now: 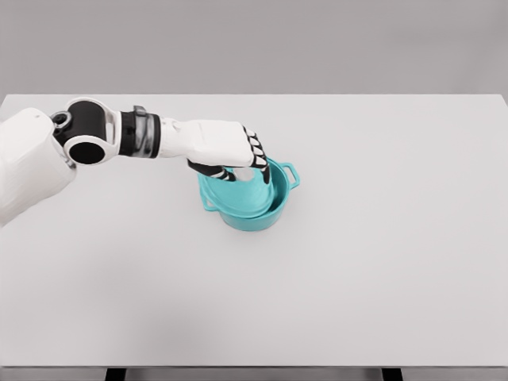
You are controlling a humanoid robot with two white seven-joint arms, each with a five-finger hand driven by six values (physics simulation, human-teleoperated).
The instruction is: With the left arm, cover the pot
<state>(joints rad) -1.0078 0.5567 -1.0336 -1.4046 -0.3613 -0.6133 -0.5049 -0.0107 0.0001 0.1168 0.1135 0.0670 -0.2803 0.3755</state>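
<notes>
A teal pot (266, 216) with two side handles stands on the white table (357, 262), left of centre. A teal lid (238, 197) lies tilted over the pot's left part, with the pot's right inside still showing. My left hand (238, 163) reaches in from the left and sits right above the lid, its fingers curled down around the lid's top. The knob itself is partly hidden under the hand. The right arm does not appear.
The table's near edge runs along the bottom of the picture, with dark legs below it. A grey wall stands behind the far edge.
</notes>
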